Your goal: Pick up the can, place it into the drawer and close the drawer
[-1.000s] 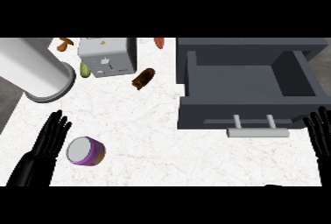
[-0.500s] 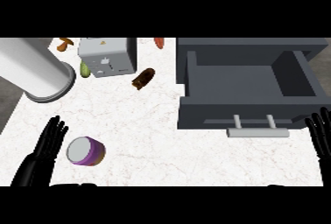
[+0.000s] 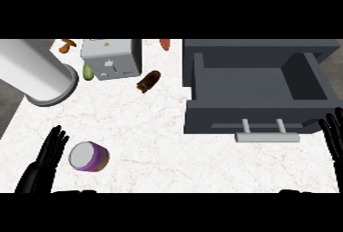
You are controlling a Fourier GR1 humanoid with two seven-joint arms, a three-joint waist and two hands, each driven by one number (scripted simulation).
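So the can [image 3: 88, 157] stands upright on the white tabletop [image 3: 167, 149], near left, with its grey end facing up and its purple wall showing round it. The left hand [image 3: 41, 164] is just left of it, with straight fingers [image 3: 57, 140] lying side by side and pointing to the far side. I can't tell if they touch the can or not.

Over on the right, the grey drawer [image 3: 258, 86] is pulled open, with its pale handle [image 3: 267, 136] on the near front. The right hand [image 3: 333, 136] shows at the right edge, just beside the drawer's near right corner. Its fingers are straight and a bit spread, holding nothing.

Far left there's a big pale cylinder [image 3: 36, 72]. A grey box [image 3: 110, 59] and a brown thing [image 3: 149, 81] lie further right, well apart from the can.
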